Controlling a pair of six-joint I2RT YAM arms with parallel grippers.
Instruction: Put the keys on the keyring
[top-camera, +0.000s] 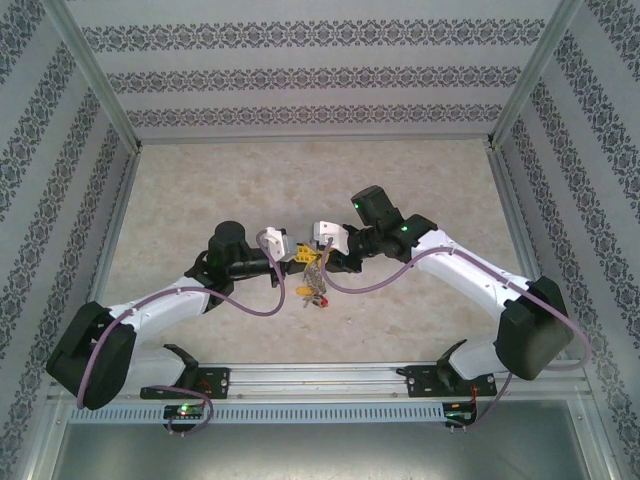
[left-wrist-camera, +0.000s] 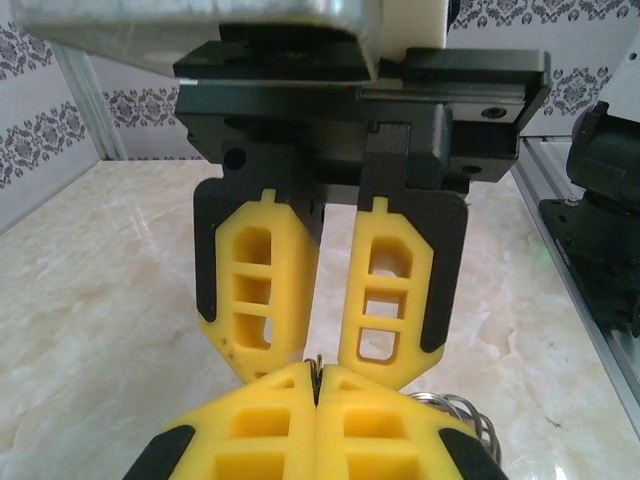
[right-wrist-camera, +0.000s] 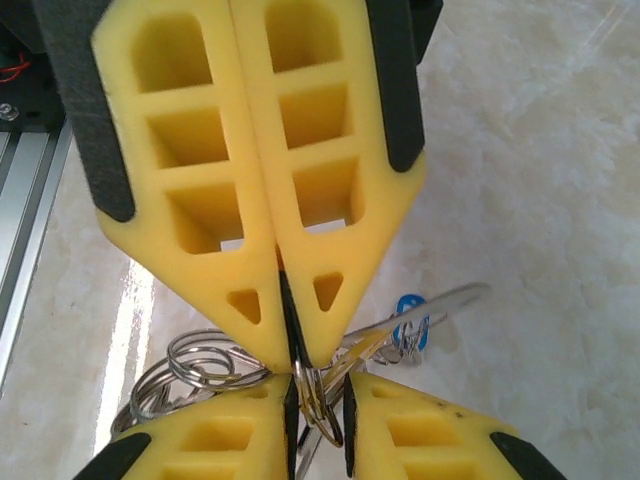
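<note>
Yellow finger pads meet tip to tip above the bench (right-wrist-camera: 520, 150), and we record both sets of fingers held off its marbled surface. We find the left gripper (right-wrist-camera: 290, 352) pressed fully together, no gap between its pads, with a thin dark strip of metal nipped in the seam at its tips. We find the right gripper (left-wrist-camera: 320, 366) directly opposite, nose to nose with the left, its fingers a narrow slot apart. In that slot sits the keyring (right-wrist-camera: 320, 405), a thin wire loop; we judge the right gripper to be still open around it. The strip held by the left gripper runs straight into this same loop, so we note only the left gripper closed on the keyring, the two grippers' tips all but touching.

We see the keys (top-camera: 315, 290) hanging in a bunch just below the two sets of fingertips. From the right wrist, a cluster of silver split rings (right-wrist-camera: 195, 365) lies just beside the left gripper's tip on one side. A key blade (right-wrist-camera: 455, 296) with a blue tag (right-wrist-camera: 408, 308) juts out on the other side, close under the same tip. From above, yellow and red specks show in the bunch; we cannot make out more at that size. Whether any key is threaded on the keyring, we cannot tell.
</note>
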